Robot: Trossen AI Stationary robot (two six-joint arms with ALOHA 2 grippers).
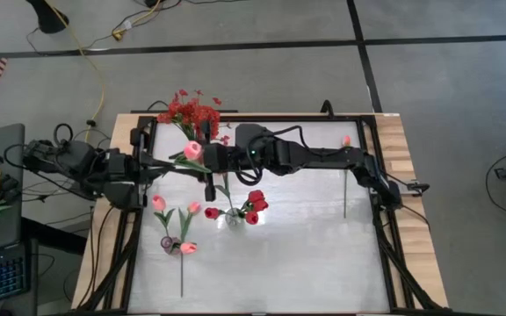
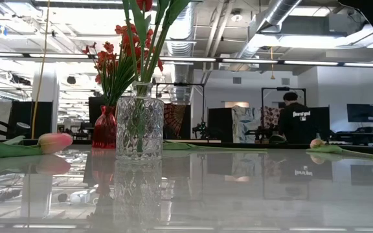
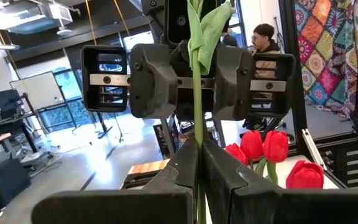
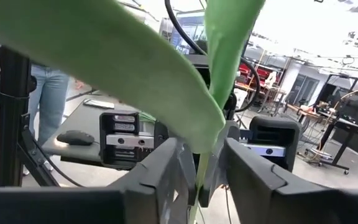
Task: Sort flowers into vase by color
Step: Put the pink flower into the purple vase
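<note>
On the near part of the tabletop [image 1: 323,254], one purple vase [image 1: 167,243] is seen with three pink tulips [image 1: 188,248] standing in it, and a fourth pink tulip [image 2: 54,142] lies flat on the surface beside it, as shown in the low view. Just beyond, near the middle, one clear glass vase [image 2: 139,122] is seen holding four red tulips [image 1: 256,206].

Above these, both tools meet over the left, far part of the tabletop. The left tool [image 3: 199,163] is closed on the green stem of one pink tulip [image 1: 193,150], and the right tool [image 4: 199,171] is closing on the same stem [image 3: 197,93], facing the left one closely. The flower is held in the air between the two arms, its bud toward the far side.

Toward the right edge, one more pink tulip [image 1: 346,140] lies alone, its stem stretched toward the near side. At the far edge, one red vase [image 2: 105,128] is seen with a bushy spray of small red blossoms [image 1: 189,111]. In the room behind, one person [image 2: 296,119] in dark clothes is seen.
</note>
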